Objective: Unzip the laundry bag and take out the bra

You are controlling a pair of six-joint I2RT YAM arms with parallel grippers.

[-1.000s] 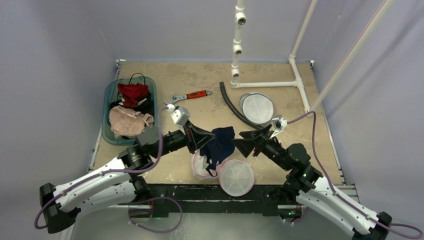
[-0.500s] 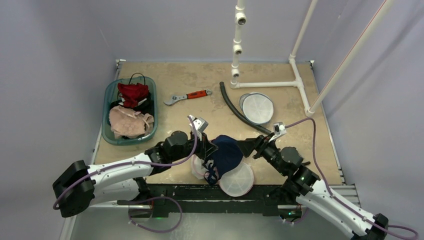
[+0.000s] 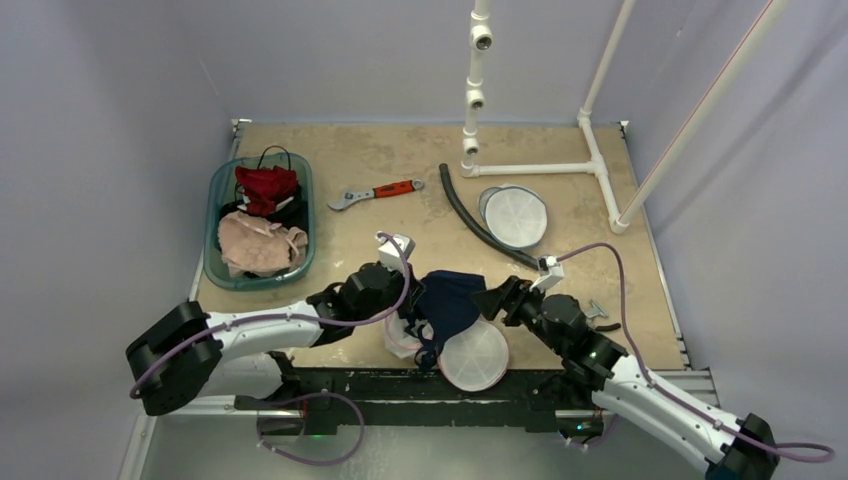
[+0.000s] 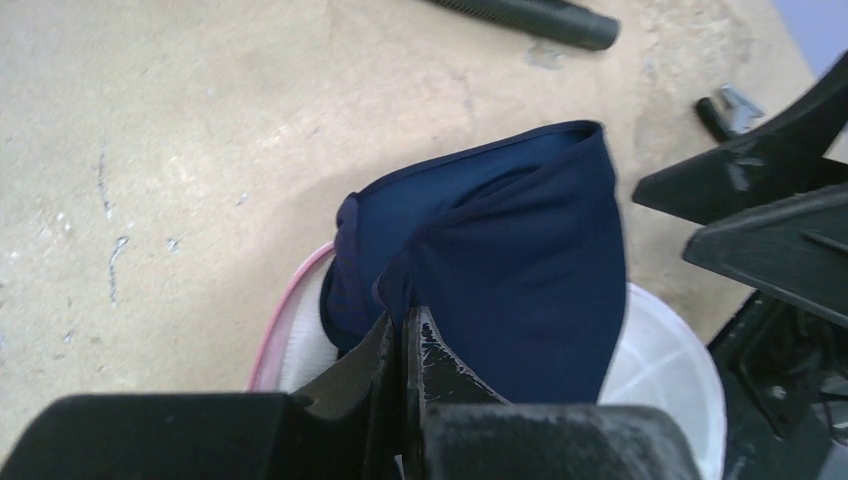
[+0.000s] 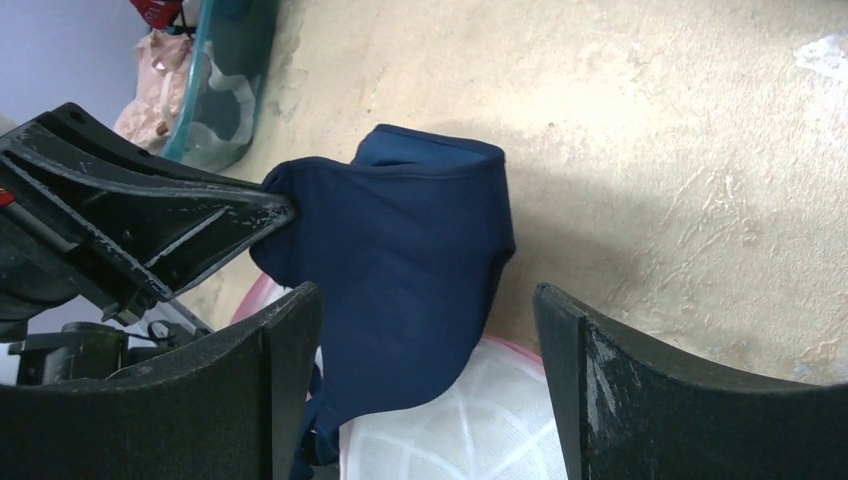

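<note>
Clamps bra (image 4: 520,270) tight in left gripper (image 4: 405,330), lowers it from mid-table onto laundry bag (image 3: 472,358) at near edge; brings wide-open, empty right gripper (image 5: 420,297) in around it from the right; looks mostly out of bag, nearly done

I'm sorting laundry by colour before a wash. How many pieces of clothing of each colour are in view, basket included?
Navy bra: 1, pinched in the left claw
Red garment: 1, in the basket
Beige garment: 1, in the basket
Black garment: 1, mostly buried in the basket
Total: 4
</note>
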